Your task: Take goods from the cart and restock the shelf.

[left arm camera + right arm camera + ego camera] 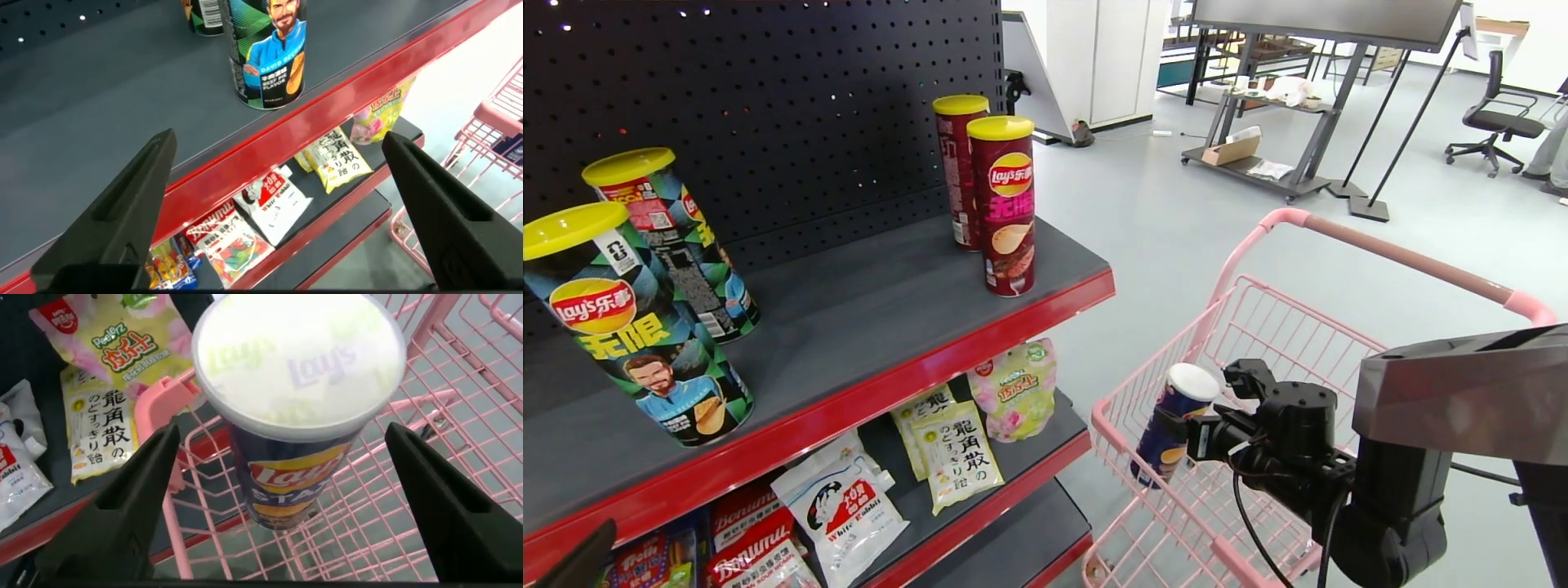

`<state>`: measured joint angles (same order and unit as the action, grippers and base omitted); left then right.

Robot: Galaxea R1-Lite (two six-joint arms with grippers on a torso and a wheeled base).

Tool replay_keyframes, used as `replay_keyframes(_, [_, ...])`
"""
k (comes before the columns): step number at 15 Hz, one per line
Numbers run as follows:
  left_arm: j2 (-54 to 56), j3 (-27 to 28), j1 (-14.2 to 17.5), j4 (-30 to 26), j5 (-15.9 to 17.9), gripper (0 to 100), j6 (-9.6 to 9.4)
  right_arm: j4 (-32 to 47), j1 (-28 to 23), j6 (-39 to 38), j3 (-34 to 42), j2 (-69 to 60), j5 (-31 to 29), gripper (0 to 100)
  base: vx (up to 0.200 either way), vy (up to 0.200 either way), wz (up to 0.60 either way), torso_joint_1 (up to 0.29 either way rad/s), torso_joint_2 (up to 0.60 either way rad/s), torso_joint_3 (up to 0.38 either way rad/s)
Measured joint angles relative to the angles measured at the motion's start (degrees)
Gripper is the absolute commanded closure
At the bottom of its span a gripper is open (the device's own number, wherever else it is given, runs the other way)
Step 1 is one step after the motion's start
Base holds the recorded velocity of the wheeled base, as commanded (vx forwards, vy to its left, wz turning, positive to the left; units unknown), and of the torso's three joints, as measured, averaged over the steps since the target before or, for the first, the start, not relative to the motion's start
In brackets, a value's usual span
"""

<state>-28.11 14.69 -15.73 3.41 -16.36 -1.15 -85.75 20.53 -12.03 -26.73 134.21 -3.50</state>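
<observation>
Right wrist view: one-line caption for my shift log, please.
Right gripper at a white-lidded blue chip can in the pink cart, snack bags on the shelf beside it.

A smooth pale grey floor (1176, 204) runs across the open room and shines softly under even, bright light. Against the far wall stands a tall white cabinet (1111, 57), with a white board (1029, 73) leaning beside it and a small dark object (1082, 133) at its foot. Further right, a dark metal rack (1298, 155) holds a cardboard box (1232, 150) and some papers (1270, 170) on its lower tier and a white bundle (1286, 88) higher up. A large dark panel (1327, 18) tops the rack. A slanted pole (1413, 114) ends in a flat black base (1368, 209). A black office chair (1499, 118) stands well apart, near the bright far corner.
</observation>
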Motion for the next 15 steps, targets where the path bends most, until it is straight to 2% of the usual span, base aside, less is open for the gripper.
replay_keyframes(12, [0.4, 0.0, 0.0, 0.0, -1.2, 0, -0.16, 0.1, 0.0, 0.0, -4.4, 3.9, 0.2, 0, 0.000, 0.000, 0.00, 0.000, 0.00, 0.000])
replay_keyframes(13, [0.5, 0.0, 0.0, 0.0, -1.2, 0, -0.18, 0.1, 0.0, 0.0, -5.1, 4.3, 0.2, 100, 0.000, 0.000, 0.00, 0.000, 0.00, 0.000])
replay_keyframes(15, [0.5, 0.0, 0.0, 0.0, -1.3, 0, -0.18, 0.1, 0.0, 0.1, -6.0, 5.0, 0.2, 100, 0.000, 0.000, 0.00, 0.000, 0.00, 0.000])
